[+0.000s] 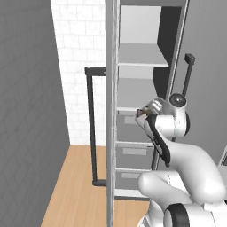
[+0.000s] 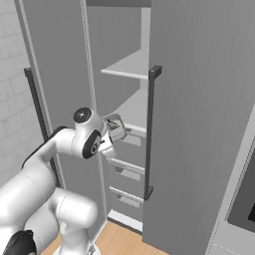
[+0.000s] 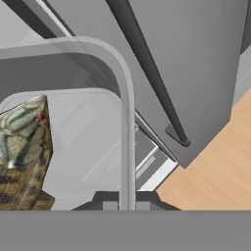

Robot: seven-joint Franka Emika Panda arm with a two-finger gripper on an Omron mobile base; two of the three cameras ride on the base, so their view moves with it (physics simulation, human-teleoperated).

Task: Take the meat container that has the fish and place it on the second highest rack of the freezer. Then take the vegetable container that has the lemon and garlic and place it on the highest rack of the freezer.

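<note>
1. Freezer (image 1: 133, 95) is standing open, tall grey cabinet w/ light-grey shelves (image 1: 142, 55) up top & grey drawers (image 1: 133, 153) below; left door is swinging out toward the tiled wall (image 1: 80, 40), right door (image 2: 199, 124) is standing open on the other side.
2. Each door is carrying a long black bar handle (image 1: 92, 126); the right one's handle (image 2: 148, 132) is running down its edge, also crossing the hand view.
3. White arm (image 1: 177, 155) is reaching from the base up to the freezer front, wrist sitting about level w/ the lower open shelf, above the top drawer.
4. Wood floor (image 1: 75, 186) is showing below the doors.
5. Container (image 3: 88, 142), a pale tray w/ a raised rounded rim, is sitting right at the hand, its near edge between the fingertips.
6. Gripper (image 3: 126, 205) is clenching the container's rim, jaws pinched tight on it.
7. Fish (image 3: 22, 157), brown-grey, is lying inside the tray, well toward one end, away from the pinched rim.
</note>
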